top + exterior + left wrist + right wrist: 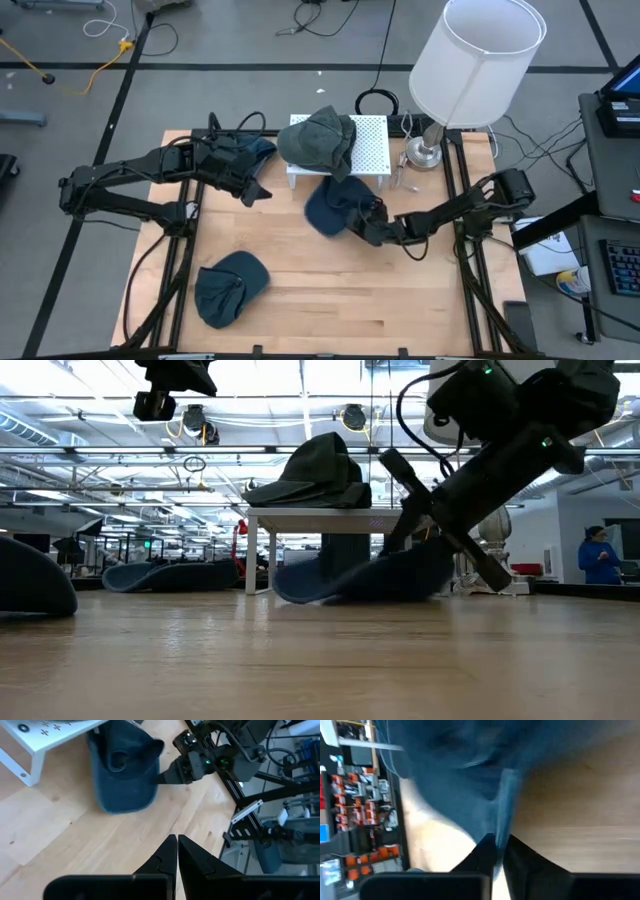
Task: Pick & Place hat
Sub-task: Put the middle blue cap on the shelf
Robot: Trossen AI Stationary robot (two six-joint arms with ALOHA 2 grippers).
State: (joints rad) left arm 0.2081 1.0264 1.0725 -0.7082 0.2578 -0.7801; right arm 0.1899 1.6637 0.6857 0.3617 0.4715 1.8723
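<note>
The right gripper (368,226) is pinching the fabric edge of the dark blue cap (330,208), which is lying on the wooden table (400,300) just in front of the white stand (372,150); a green cap (318,138) is sitting on top. This looks like the grasp step, and next is probably a clean lift without dragging the brim. The right arm is reaching in low from the table's right edge. The left gripper (262,193) is hovering above the table near the stand, fingers pressed together on nothing. Another cap (228,286) is lying near the front.
</note>
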